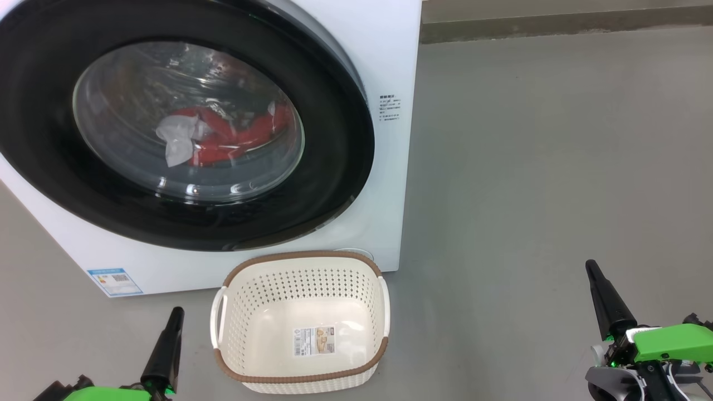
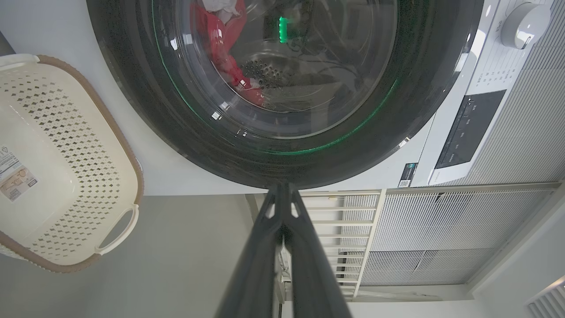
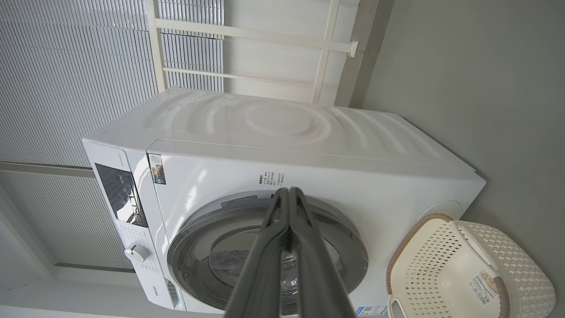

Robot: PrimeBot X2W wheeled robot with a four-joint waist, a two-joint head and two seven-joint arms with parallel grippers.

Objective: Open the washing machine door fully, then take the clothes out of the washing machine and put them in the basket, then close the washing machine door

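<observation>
The white washing machine (image 1: 384, 67) stands ahead with its black-rimmed round door (image 1: 334, 161) against its front. Through the glass I see the red and white clothes (image 1: 223, 136) lying in the drum, also the clothes (image 2: 220, 48) in the left wrist view. The cream basket (image 1: 301, 312) sits on the floor just before the machine, with nothing in it. My left gripper (image 1: 175, 313) is low at the lower left, shut and holding nothing. My right gripper (image 1: 591, 267) is at the lower right, shut and holding nothing. Both are well short of the door.
Grey floor (image 1: 529, 167) stretches to the right of the machine. A wall base (image 1: 557, 22) runs along the far edge. Behind the machine stand white slatted panels and a rail frame (image 3: 247, 35). The control panel and knob (image 2: 525, 24) are on the machine's front.
</observation>
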